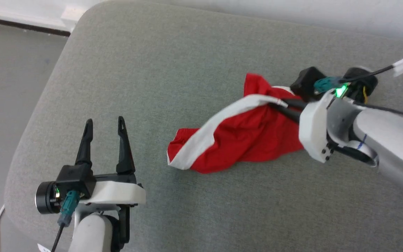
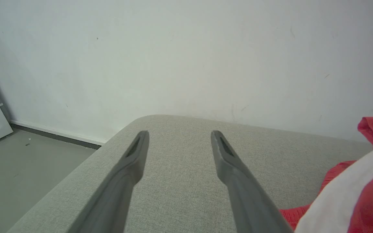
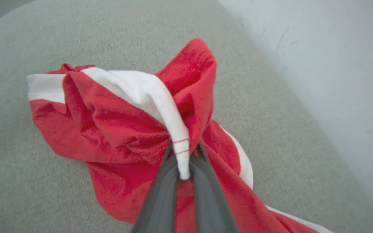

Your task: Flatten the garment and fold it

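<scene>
Head view, with both wrist views. The garment [image 1: 243, 136], red shorts with a white band [image 1: 215, 122], lies crumpled on the grey cushion [image 1: 145, 63], right of centre and about midway between the near and far sides. Its long axis runs from about 8 o'clock to 2 o'clock, and the white band follows the same line.

The right tool [image 1: 281, 103] enters from 3 o'clock and is closed narrow on the band's 2 o'clock end. The right wrist view shows this grip: the right tool [image 3: 184, 149] pinches the band [image 3: 141, 87], with red cloth of the garment [image 3: 108, 123] bunched on either side. The gathered cloth at the grip is clear of the cushion.

The left tool [image 1: 105, 122] stands wide and holds nothing, at the cushion's near left, well apart from the garment. The left wrist view shows the left tool [image 2: 180, 136] over bare cushion, with the garment [image 2: 367, 194] at 4 o'clock.

The free end [image 1: 175, 157] of the band lies at about 4 o'clock from the left fingertips, nearer the left arm than the right. Flattening would probably call for the left tool to take that end, so the band can be drawn taut along its axis.
</scene>
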{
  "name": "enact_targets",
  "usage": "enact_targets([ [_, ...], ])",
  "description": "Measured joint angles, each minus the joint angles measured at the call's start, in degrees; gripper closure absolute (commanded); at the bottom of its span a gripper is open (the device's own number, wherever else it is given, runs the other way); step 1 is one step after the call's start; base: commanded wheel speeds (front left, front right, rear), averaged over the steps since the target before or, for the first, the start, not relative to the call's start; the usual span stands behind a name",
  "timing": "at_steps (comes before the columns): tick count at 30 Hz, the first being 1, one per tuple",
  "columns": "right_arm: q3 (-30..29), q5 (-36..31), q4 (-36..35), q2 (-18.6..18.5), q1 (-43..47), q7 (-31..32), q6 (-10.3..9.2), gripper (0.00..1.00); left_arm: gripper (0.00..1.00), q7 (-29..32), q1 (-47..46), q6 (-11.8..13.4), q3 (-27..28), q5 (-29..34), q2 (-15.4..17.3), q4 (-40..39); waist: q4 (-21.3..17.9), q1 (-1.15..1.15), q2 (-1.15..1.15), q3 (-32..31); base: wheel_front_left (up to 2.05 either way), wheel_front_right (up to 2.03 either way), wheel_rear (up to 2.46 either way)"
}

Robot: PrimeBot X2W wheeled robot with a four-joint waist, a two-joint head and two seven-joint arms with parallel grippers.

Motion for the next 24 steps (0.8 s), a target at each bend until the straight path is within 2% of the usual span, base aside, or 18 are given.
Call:
enact_targets([
  [5, -0.05, -2.79, -4.3, -5.09, 0.02, -8.28, 0.0, 1.0, 0.0, 0.0, 0.83, -0.64, 0.35, 0.56, -0.02, -0.08, -2.25, -0.01, 0.0, -2.22, 0.0, 0.0, 0.0],
  [11, -0.1, -9.22, -7.17, -10.45, 10.34, -10.36, 0.0, 1.0, 0.0, 0.0, 2.66, -0.74, 0.78, 1.11, -0.03, -0.1, -5.29, -0.02, 0.0, -4.34, 0.0, 0.0, 0.0],
  [17, -0.21, -10.12, -5.84, -11.52, 25.18, -11.55, 0.0, 1.0, 0.0, 0.0, 3.85, -1.15, 0.78, 1.2, -0.07, -0.03, -7.17, -0.02, 0.0, -6.35, 0.0, 0.0, 0.0],
  [22, -5.24, -11.63, -2.54, -11.18, 32.64, -14.14, 0.0, 1.0, 0.0, 0.0, 5.46, -1.21, 0.88, 1.65, -0.08, 0.04, -8.04, -0.02, 0.0, -8.07, 0.0, 0.0, 0.0],
  [23, -6.71, -11.63, -2.32, -10.87, 33.92, -14.72, 0.0, 0.65, 0.0, 0.0, 5.89, -1.23, 0.97, 1.82, -0.1, 0.08, -8.26, -0.02, 0.0, -8.39, 0.0, 0.0, 0.0],
  [24, -8.43, -11.46, -2.33, -10.54, 35.28, -15.43, 0.0, 0.65, 0.0, 0.0, 6.26, -1.24, 1.11, 2.08, -0.1, 0.13, -8.54, -0.02, 0.0, -8.67, 0.0, 0.0, 0.0],
])
